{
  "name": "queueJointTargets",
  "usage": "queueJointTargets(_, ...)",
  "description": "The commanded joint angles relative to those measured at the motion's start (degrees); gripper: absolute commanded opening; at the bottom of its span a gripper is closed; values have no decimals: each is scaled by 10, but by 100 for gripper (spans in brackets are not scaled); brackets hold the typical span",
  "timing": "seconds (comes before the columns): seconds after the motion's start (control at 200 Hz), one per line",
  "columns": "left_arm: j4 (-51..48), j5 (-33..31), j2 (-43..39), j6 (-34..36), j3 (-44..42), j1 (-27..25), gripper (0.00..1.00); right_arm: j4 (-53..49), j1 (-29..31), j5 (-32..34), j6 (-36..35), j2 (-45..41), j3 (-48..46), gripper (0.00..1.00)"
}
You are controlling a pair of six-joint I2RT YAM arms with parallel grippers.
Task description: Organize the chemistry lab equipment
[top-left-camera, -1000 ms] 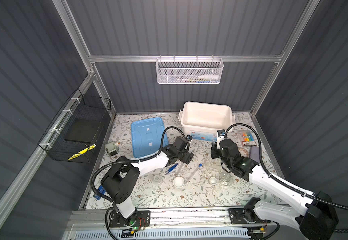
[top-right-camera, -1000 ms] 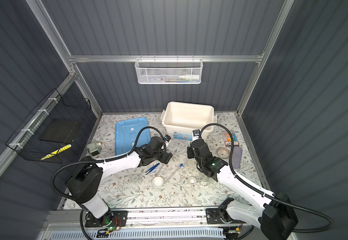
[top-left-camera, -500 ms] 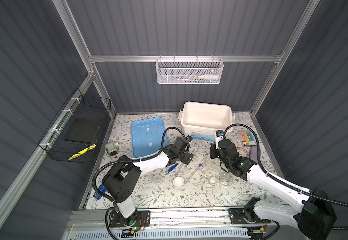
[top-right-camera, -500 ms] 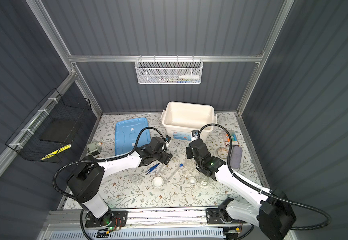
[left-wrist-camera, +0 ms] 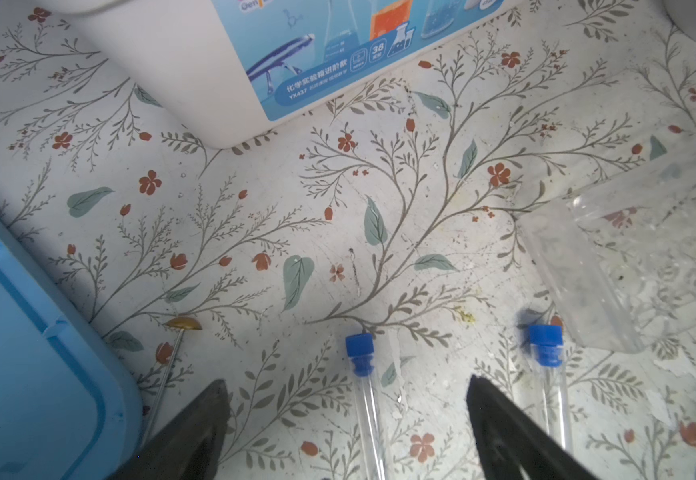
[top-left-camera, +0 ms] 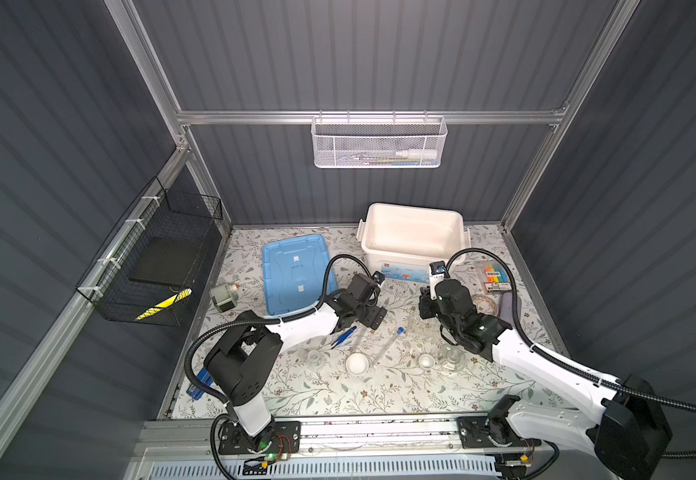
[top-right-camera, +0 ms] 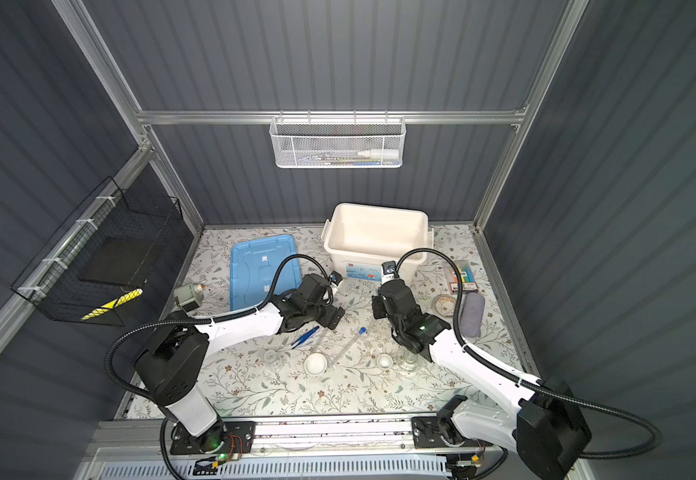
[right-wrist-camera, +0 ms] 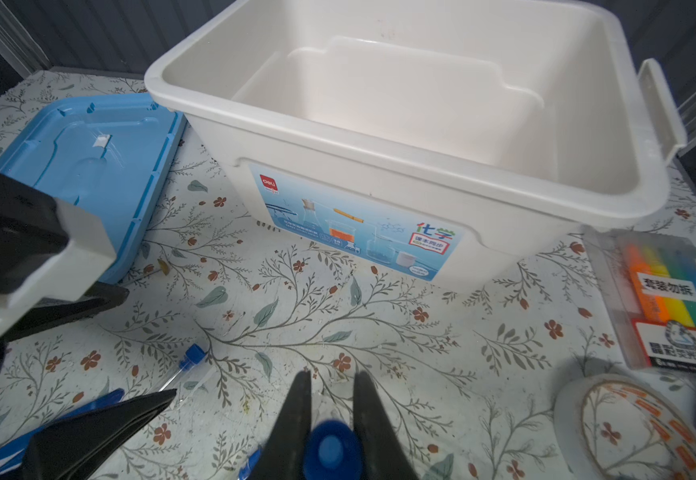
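My left gripper [left-wrist-camera: 347, 380] is open and low over the table, astride a clear blue-capped test tube [left-wrist-camera: 364, 399] that lies flat between its fingers without touching them. A second tube [left-wrist-camera: 548, 374] lies beside it, next to the clear rack [left-wrist-camera: 629, 257]. The thin rod [left-wrist-camera: 169, 357] lies by the blue lid. My right gripper [right-wrist-camera: 332, 376] is shut on another test tube, whose blue cap [right-wrist-camera: 329, 451] shows between the jaws. In both top views, blue tweezers [top-left-camera: 344, 336], a lying tube [top-left-camera: 388, 345], white dishes [top-left-camera: 356, 363] [top-right-camera: 384, 360] and glass flasks [top-left-camera: 315, 359] [top-right-camera: 408, 359] sit in front of the grippers.
An open white bin [top-left-camera: 410, 206] stands at the back, with its blue lid [top-left-camera: 294, 278] flat to its left. A highlighter pack [top-left-camera: 494, 276], a tape roll [top-left-camera: 485, 301] and a grey pouch [top-left-camera: 506, 309] lie at the right. The grey motor [top-left-camera: 223, 295] and the stapler [top-left-camera: 199, 382] are at the left edge.
My right gripper has drifted slightly to the left with its tube. The left arm has hardly moved.
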Motion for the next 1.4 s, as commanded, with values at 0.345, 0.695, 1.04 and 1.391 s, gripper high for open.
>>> queueJointTargets(0.345, -20, 14, 12, -6, 13, 2, 90, 13, 3, -16, -6, 8, -21, 21)
queueJointTargets(0.695, -25, 15, 15, -7, 14, 3, 90, 12, 3, -21, -9, 14, -21, 24)
queueJointTargets(1.04, -33, 15, 18, -7, 15, 2, 89, 12, 3, -18, -8, 17, -20, 27)
queueJointTargets(1.391, -47, 16, 22, -6, 15, 2, 86, 16, 3, -15, -3, 9, -19, 41)
